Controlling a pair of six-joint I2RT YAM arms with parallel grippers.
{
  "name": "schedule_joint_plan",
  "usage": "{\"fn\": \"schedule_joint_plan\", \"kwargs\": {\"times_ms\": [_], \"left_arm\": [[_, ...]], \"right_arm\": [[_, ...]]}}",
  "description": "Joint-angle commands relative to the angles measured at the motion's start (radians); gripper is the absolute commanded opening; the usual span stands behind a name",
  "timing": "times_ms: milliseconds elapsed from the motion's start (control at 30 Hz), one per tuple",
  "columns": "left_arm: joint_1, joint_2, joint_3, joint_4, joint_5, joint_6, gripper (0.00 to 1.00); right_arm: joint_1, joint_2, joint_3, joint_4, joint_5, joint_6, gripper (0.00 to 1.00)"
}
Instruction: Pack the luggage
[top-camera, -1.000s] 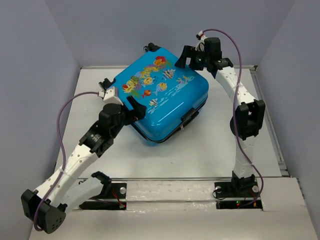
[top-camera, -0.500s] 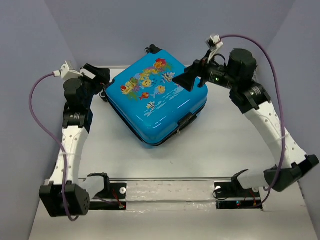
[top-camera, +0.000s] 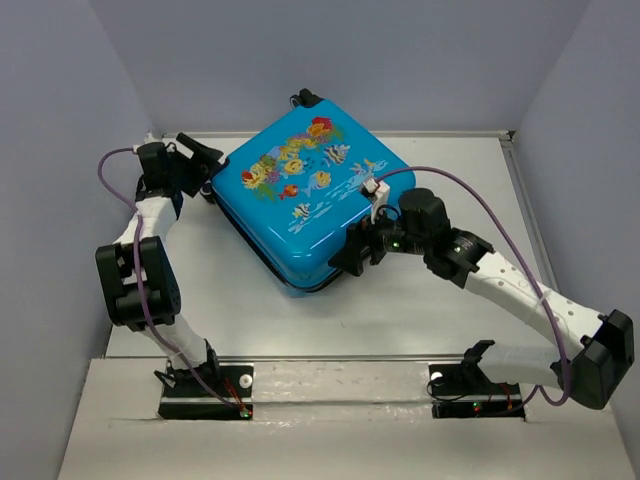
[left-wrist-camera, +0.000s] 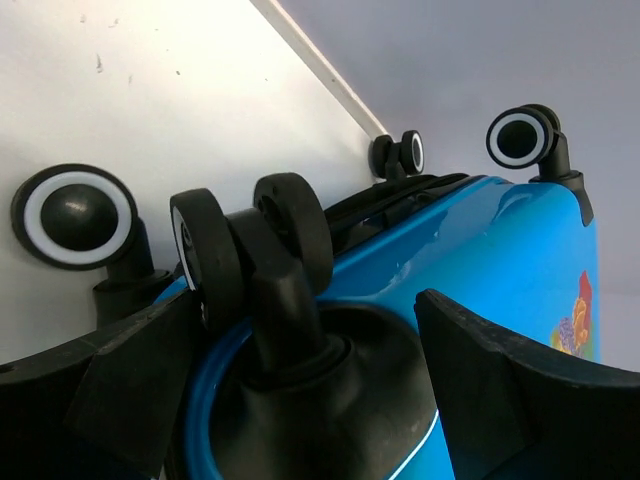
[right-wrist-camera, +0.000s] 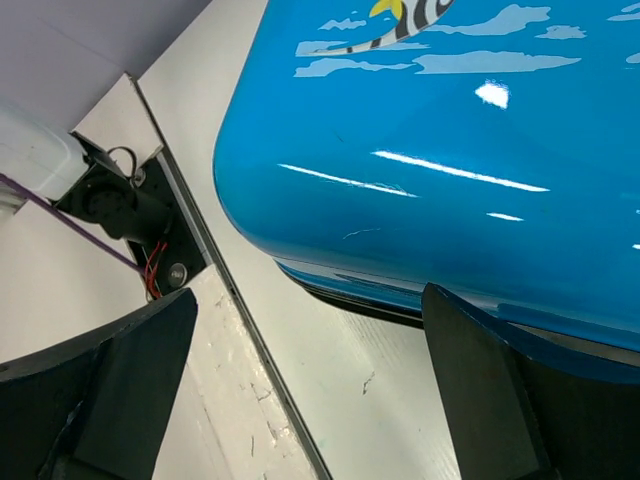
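Observation:
The luggage (top-camera: 315, 195) is a bright-blue hard-shell suitcase lying flat and shut on the table, fish print facing up. My left gripper (top-camera: 198, 166) is at its back-left corner, by the black-and-white wheels. In the left wrist view the open left gripper (left-wrist-camera: 300, 400) straddles one double wheel (left-wrist-camera: 250, 250) and its black caster, without closing on it. My right gripper (top-camera: 346, 258) sits at the suitcase's near edge. Seen from the right wrist, the right gripper (right-wrist-camera: 310, 395) is open over bare table, its right finger (right-wrist-camera: 490, 390) against the blue shell (right-wrist-camera: 450, 150).
The white table (top-camera: 440, 300) is walled in by grey panels on three sides. A metal rail (top-camera: 330, 357) crosses the front, ahead of the arm bases. The left arm's base mount (right-wrist-camera: 120, 205), with its wires, shows in the right wrist view.
The left arm has folded back and settled its gripper at the back-left wheels. The right arm has swung from the suitcase's far right corner down to its near edge. The suitcase has hardly moved.

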Motion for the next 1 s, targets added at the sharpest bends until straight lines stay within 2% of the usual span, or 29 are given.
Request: {"fn": "schedule_joint_plan", "kwargs": {"times_ms": [0,233,333,367,433,467,533,600,733,967], "left_arm": [[-0.001,0.042,0.080,0.085,0.080,-0.022,0.99],[-0.007,0.152,0.068,0.265,0.105,-0.146,0.98],[-0.009,0.172,0.013,0.390,0.119,-0.219,0.87],[-0.007,0.175,-0.002,0.495,0.122,-0.248,0.67],[-0.007,0.180,-0.047,0.633,0.123,-0.334,0.38],[-0.009,0.180,-0.058,0.671,0.122,-0.360,0.17],[-0.009,0.159,-0.067,0.700,0.120,-0.391,0.06],[-0.010,0.104,-0.065,0.699,0.116,-0.381,0.06],[-0.012,-0.014,-0.003,0.594,0.113,-0.321,0.06],[-0.016,-0.157,0.180,0.331,0.114,-0.239,0.06]], "right_arm": [[0.022,-0.031,-0.031,0.121,0.030,0.015,1.00],[0.070,-0.078,-0.074,0.125,0.050,0.034,1.00],[0.079,-0.106,-0.091,0.115,0.057,0.041,1.00],[0.079,-0.124,-0.096,0.107,0.057,0.048,1.00],[0.079,-0.145,-0.114,0.101,0.063,0.054,1.00],[0.088,-0.155,-0.123,0.096,0.070,0.057,1.00],[0.088,-0.186,-0.152,0.092,0.079,0.060,1.00],[0.088,-0.207,-0.169,0.083,0.102,0.061,1.00],[0.088,-0.223,-0.215,0.067,0.157,0.067,1.00],[0.088,-0.257,-0.333,0.092,0.274,0.110,0.96]]}}
